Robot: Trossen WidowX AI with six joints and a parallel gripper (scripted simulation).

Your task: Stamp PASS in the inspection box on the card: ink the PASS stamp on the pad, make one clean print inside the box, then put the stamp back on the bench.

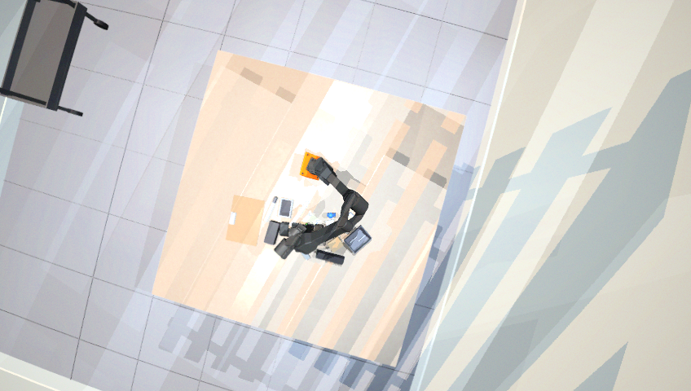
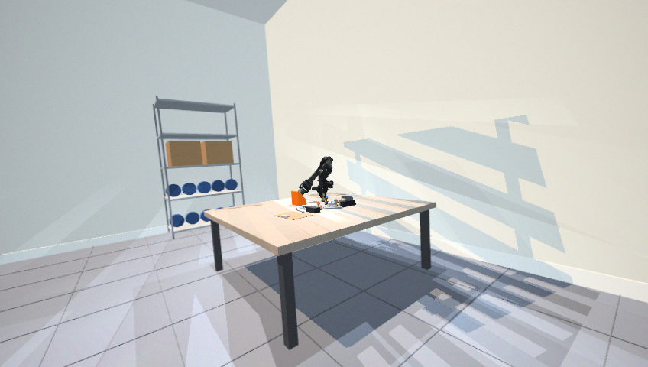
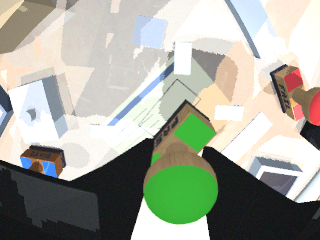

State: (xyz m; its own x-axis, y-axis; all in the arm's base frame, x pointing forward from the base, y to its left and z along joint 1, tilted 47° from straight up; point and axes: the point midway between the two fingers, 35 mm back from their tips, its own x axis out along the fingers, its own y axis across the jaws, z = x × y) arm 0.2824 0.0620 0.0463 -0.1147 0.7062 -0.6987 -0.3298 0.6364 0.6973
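Note:
My gripper [image 3: 177, 150] [image 2: 323, 196] is shut on the green-topped wooden stamp [image 3: 181, 194], whose dark side lettering is partly readable and looks like PASS. The stamp is over the near part of the pale green card [image 3: 150, 107] with a blue stripe; its exact height above the card is hard to tell. The inspection box [image 3: 188, 91] is a thin outline on the card, just beyond the stamp block. Its visible part looks plain, and the stamp may hide some of it. An open pale case with a dark pad [image 3: 276, 180] [image 1: 285, 207], which looks like the ink pad, lies to the right in the wrist view.
A red-topped stamp [image 3: 295, 95] stands at the right and a blue stamp [image 3: 42, 162] [image 1: 331, 215] at the left. A white block [image 3: 35, 107] is beyond the blue stamp. A framed tray [image 1: 358, 239] and black boxes [image 1: 330, 257] [image 1: 271, 233] lie around the arm.

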